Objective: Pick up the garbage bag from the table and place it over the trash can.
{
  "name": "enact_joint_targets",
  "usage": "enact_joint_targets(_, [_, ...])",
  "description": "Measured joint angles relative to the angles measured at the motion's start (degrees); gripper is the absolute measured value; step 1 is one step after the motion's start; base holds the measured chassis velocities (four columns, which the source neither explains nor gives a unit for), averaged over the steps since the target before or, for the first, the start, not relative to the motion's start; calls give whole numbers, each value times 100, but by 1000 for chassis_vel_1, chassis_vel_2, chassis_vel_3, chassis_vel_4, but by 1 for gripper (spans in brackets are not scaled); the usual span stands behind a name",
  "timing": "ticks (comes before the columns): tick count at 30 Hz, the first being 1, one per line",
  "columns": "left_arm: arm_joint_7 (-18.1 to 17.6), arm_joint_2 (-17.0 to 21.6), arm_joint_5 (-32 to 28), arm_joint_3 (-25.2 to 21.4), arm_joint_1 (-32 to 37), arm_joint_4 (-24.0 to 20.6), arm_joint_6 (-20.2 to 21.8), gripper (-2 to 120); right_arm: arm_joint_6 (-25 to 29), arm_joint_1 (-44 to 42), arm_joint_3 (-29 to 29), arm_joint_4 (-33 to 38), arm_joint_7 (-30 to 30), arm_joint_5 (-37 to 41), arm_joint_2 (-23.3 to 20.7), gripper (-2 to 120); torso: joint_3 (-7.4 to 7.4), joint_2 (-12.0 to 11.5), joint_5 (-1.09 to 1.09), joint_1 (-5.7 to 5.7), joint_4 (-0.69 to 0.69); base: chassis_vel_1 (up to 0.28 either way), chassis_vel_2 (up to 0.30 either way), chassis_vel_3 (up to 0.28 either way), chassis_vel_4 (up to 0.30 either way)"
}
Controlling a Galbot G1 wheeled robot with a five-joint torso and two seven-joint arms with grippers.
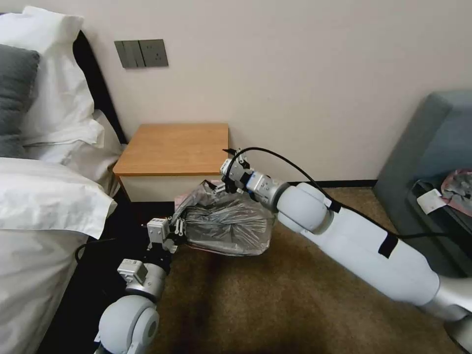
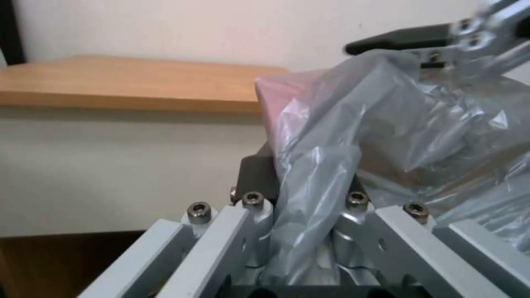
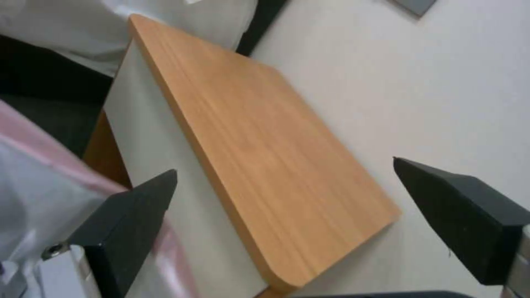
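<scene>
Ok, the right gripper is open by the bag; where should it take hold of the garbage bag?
Probably the pink rim on the far side of the garbage bag, by the table. The left gripper pinches the near-left edge, so the opposite edge would spread the mouth. Bring the right gripper down from above, straddling the film.

— What stands off to the left?
— A bed (image 1: 34, 216) with white sheets, white pillows (image 1: 54, 83) stacked against a dark headboard (image 1: 96, 83), and one grey pillow (image 1: 14, 93) at the edge.
— And on the wall?
— A grey switch-and-socket plate (image 1: 141, 53) on the cream wall (image 1: 305, 69).
— The right side?
— A blue-grey sofa (image 1: 432, 142); on it lies a grey-pink plastic bundle (image 1: 459, 189) beside a white paper slip (image 1: 431, 200).
— Underfoot?
— Brown carpet (image 1: 275, 305).
</scene>
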Motion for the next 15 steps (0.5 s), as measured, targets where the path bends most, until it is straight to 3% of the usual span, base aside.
enact_joint_targets(8, [11, 10, 82, -24, 98, -167, -64, 9, -21, 139, 8, -46, 56, 60, 22, 100, 0, 0, 1, 0, 1, 0, 0, 0, 0])
enact_joint_targets(15, [12, 66, 310, -156, -3, 87, -228, 9, -125, 290, 124, 452, -143, 961, -539, 100, -1, 0, 1, 0, -1, 0, 0, 0, 0])
